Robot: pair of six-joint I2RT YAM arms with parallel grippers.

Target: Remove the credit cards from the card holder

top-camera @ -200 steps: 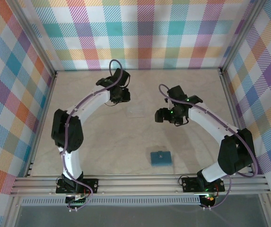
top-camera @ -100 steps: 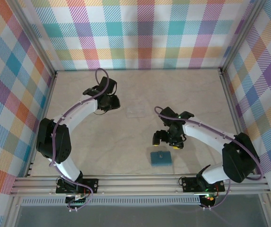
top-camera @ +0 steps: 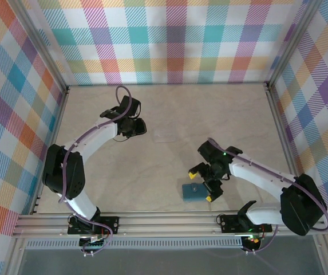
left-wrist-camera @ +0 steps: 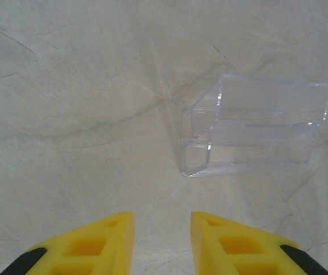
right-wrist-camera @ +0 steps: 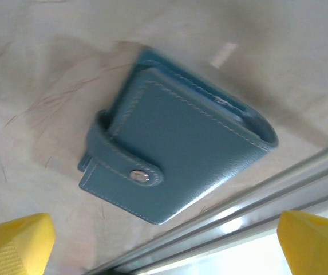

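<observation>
The right gripper (right-wrist-camera: 164, 246) has its two yellow fingers (right-wrist-camera: 15, 243) spread wide with nothing between them. The card holder (right-wrist-camera: 181, 154) lies on the table just ahead of the gap, and neither finger touches it in the wrist view. In the top view the right gripper (top-camera: 201, 184) sits at the holder's right edge, one yellow tip past its far side and the other by its near right corner. The card holder (top-camera: 193, 191) is a teal wallet, folded shut and lying flat, with its strap closed over the outer face at a small metal snap button (right-wrist-camera: 138, 176). It rests near the front of the table, close to the aluminium rail (right-wrist-camera: 238, 212) along that edge. The left gripper (left-wrist-camera: 162, 240) is well apart, toward the far left of the table (top-camera: 152, 172). Its fingers (left-wrist-camera: 89, 246) stand a narrow gap apart, grasping nothing and pointing at bare tabletop. Just beyond them a clear plastic stand (left-wrist-camera: 255, 129) sits upright on the table, untouched. Plaid walls (top-camera: 169, 40) enclose the workspace.
</observation>
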